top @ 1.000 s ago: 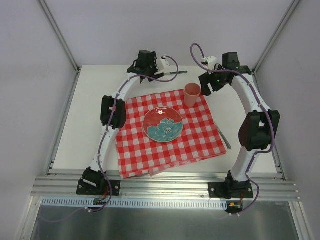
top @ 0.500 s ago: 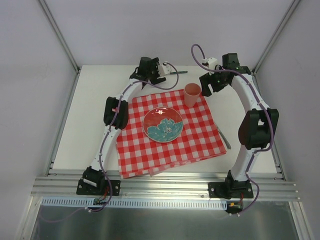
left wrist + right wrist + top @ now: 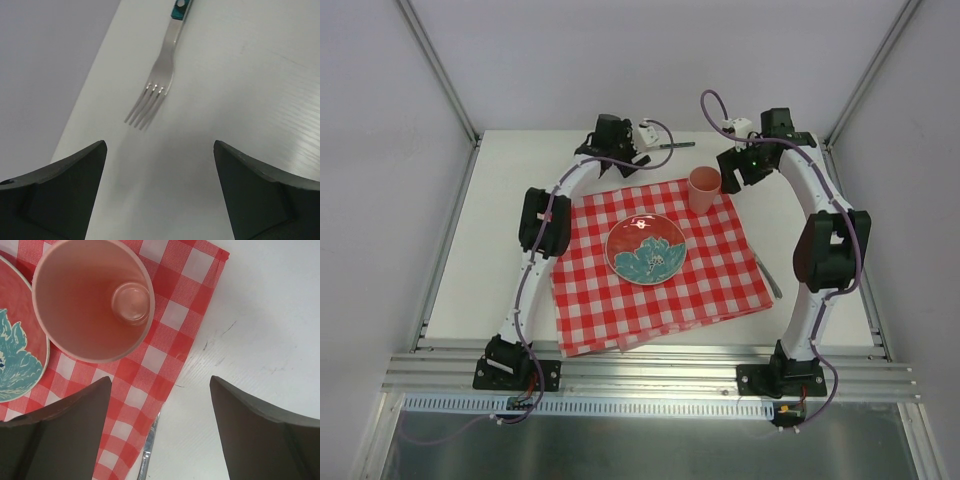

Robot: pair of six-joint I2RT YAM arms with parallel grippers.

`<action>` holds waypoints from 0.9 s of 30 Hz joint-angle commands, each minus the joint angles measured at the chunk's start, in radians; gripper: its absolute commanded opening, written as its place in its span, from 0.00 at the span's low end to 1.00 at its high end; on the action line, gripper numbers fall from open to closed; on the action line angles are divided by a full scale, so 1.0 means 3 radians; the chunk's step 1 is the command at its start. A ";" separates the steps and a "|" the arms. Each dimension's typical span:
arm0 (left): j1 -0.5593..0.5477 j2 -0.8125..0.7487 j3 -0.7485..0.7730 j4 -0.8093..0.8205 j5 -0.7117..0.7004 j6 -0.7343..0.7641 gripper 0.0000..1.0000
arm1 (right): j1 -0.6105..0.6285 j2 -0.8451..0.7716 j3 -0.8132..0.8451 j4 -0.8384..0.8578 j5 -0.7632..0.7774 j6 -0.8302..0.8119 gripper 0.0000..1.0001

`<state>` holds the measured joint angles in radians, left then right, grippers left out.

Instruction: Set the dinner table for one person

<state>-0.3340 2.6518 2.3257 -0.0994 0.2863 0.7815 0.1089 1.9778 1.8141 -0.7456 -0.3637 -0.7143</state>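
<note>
Nearby, fork [image 3: 159, 86] ahead of left gripper [image 3: 159, 150], cup [image 3: 92, 300] beside plate [image 3: 15, 352]

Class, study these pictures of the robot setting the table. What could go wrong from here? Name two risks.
1. The teal-handled metal fork lies flat near the edge of the off-white tabletop; the open left pincer might nudge it away instead of gripping it.
2. The upright pink cup stands at the corner of the red-and-white checked cloth, close to the open right pincer; a sideways move could tip it.
</note>
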 commanded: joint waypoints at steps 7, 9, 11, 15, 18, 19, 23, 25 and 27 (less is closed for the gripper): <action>-0.0007 -0.0520 0.0142 -0.0860 0.0508 -0.0820 0.79 | -0.0020 0.0060 0.0176 0.0005 -0.0076 0.0116 0.84; -0.0001 -0.0413 0.0437 -0.0815 0.0335 -0.0998 0.82 | -0.0020 0.0055 0.0176 0.0021 -0.0071 0.0126 0.84; 0.0034 -0.0224 0.0638 -0.0702 0.0253 -0.1269 0.85 | -0.0031 0.0070 0.0176 0.0031 -0.0061 0.0126 0.84; 0.0131 -0.0066 0.0598 -0.0032 0.0452 -0.1571 0.77 | -0.0031 0.0085 0.0171 0.0031 -0.0061 0.0147 0.84; 0.0132 0.0179 0.0827 0.0228 0.0264 -0.1475 0.77 | -0.0041 0.0085 0.0171 0.0026 -0.0040 0.0147 0.84; 0.0132 0.0216 0.0838 0.0406 0.0192 -0.1384 0.77 | -0.0041 0.0085 0.0166 0.0041 -0.0030 0.0162 0.84; 0.0142 0.0329 0.0818 0.0526 0.0058 -0.1153 0.80 | -0.0051 0.0111 0.0181 0.0051 0.0021 0.0162 0.84; 0.0137 0.0344 0.0812 0.0546 0.0078 -0.1020 0.82 | -0.0056 0.0147 0.0222 0.0051 0.0031 0.0172 0.84; 0.0132 0.0344 0.0807 0.0510 0.0079 -0.0954 0.83 | -0.0061 0.0182 0.0263 0.0051 0.0021 0.0182 0.84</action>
<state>-0.2878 2.7739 2.5389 -0.0132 0.3183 0.4328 0.0994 2.0209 1.8366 -0.7395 -0.3553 -0.6834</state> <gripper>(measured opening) 0.823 0.840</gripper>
